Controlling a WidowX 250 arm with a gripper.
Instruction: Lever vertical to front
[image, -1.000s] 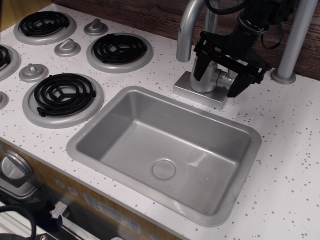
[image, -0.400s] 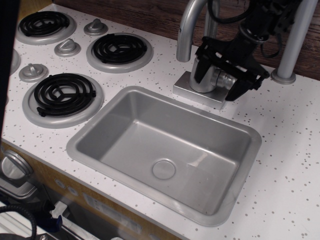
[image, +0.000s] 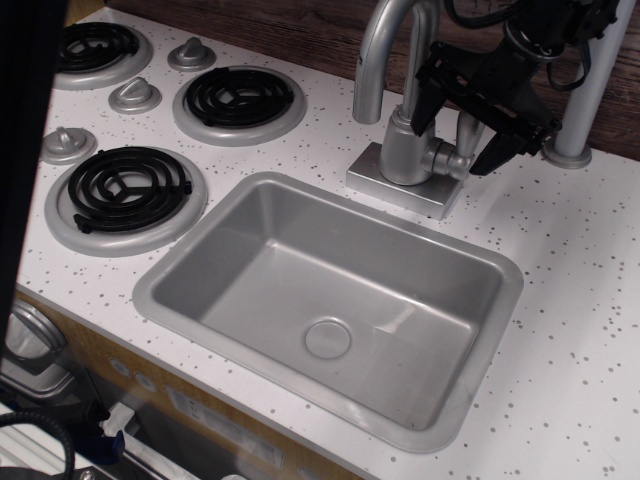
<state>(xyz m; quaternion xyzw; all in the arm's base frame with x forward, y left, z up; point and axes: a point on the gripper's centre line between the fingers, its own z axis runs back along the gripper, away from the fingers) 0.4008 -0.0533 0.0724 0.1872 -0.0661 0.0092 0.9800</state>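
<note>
Gripper (image: 462, 128) hangs above the lever (image: 452, 160), fingers spread, gripping nothing. Lever stands upright beside the faucet body (image: 405, 150) behind the sink (image: 180, 262); looks like the turn is yet to come.

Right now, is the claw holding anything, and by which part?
Nothing is held. The claw is open and raised above the lever, its fingers apart and touching neither the lever nor the faucet body.

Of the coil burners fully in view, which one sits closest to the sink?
The front burner, just left of the sink. Its silver ring nearly touches the sink rim, while the rear burner lies farther back, toward the spout.
</note>
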